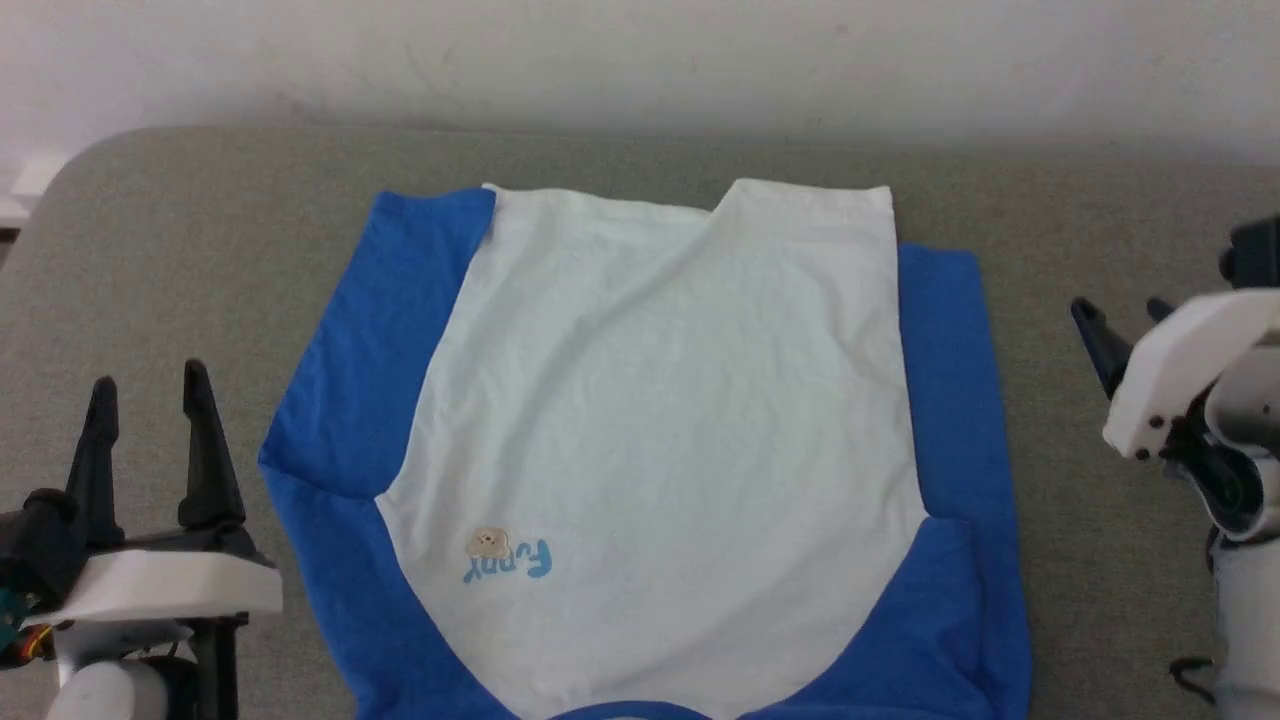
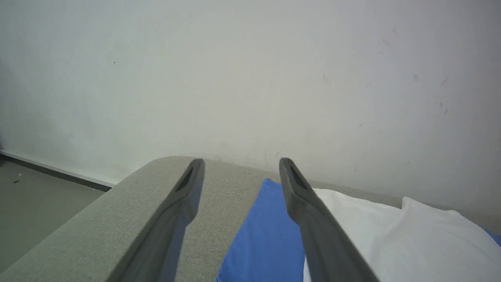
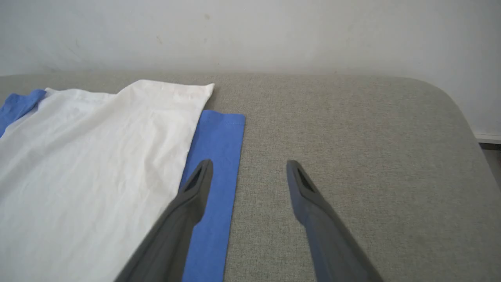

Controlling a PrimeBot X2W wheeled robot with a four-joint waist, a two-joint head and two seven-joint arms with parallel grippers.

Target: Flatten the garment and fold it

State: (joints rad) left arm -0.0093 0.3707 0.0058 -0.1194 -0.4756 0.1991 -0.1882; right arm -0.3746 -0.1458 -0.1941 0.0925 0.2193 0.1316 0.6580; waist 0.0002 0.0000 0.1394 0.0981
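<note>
Grey padded surface [image 1: 150, 250] is carrying the garment [image 1: 660, 420], spread flat at its centre in the head view, with the left gripper [image 1: 148, 377] and right gripper [image 1: 1117, 308] hovering either side, fingers apart and empty; each wrist view is showing parted fingers near a blue sleeve.

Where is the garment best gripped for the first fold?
Probably its blue left sleeve edge, coming from the left: the garment lies flat, and that edge is free and nearest the open left gripper.
</note>
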